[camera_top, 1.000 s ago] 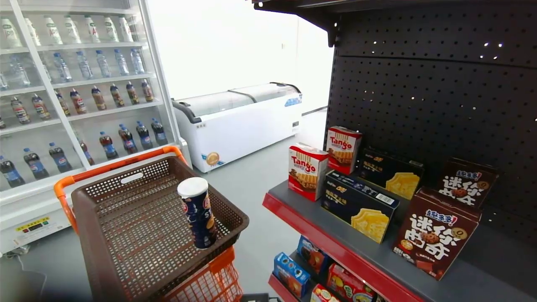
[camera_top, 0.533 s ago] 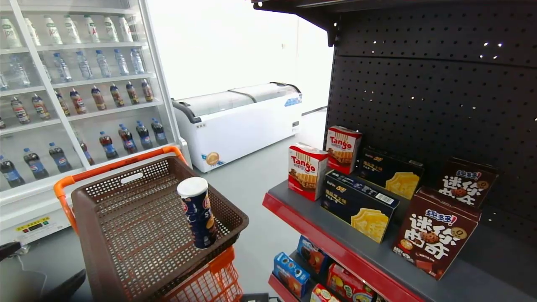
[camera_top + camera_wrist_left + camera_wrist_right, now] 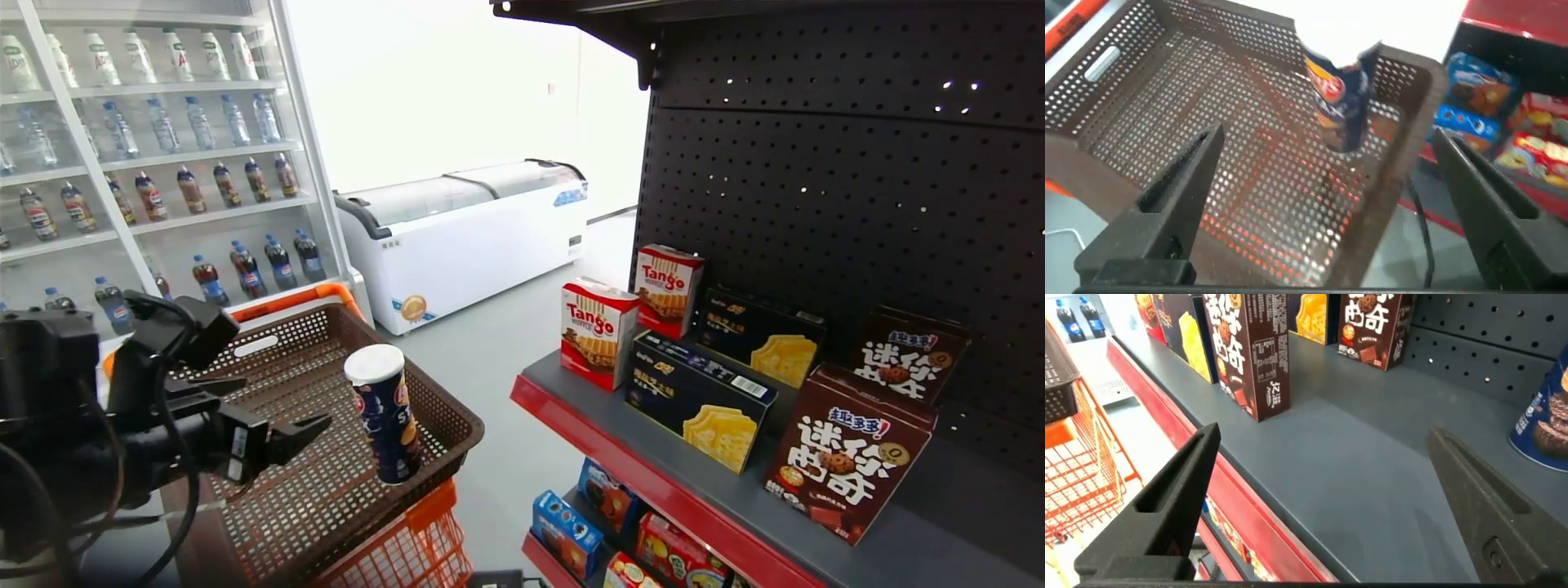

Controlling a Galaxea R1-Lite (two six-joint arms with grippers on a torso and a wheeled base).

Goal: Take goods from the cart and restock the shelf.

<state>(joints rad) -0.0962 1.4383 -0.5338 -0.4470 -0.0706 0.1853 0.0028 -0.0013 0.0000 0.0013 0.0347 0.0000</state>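
- Hovering over the brown cart basket (image 3: 447, 408), the left gripper (image 3: 286, 402) has its fingers spread wide and nothing between them.
- The chip can (image 3: 385, 416) stands upright in the basket's near-right corner, white lid on top. It sits just right of the left gripper and is not touching it.
- In the left wrist view the can sits in line with the gap between the fingers, farther off.
- An orange handle (image 3: 294, 297) runs along the basket's far edge, and an orange wire basket (image 3: 408, 547) sits below.
- The right gripper (image 3: 1324, 433) is also spread wide and empty, over a bare patch of the grey shelf deck (image 3: 1372, 490).
- On the shelf, left to right, are red wafer boxes (image 3: 598, 333), dark blue boxes (image 3: 698, 400) and brown boxes (image 3: 845, 453), each two deep.
- The lower shelf holds blue packs (image 3: 567, 531).
- A drinks cooler (image 3: 163, 163) stands far left, with a white chest freezer (image 3: 465, 237) behind the cart.
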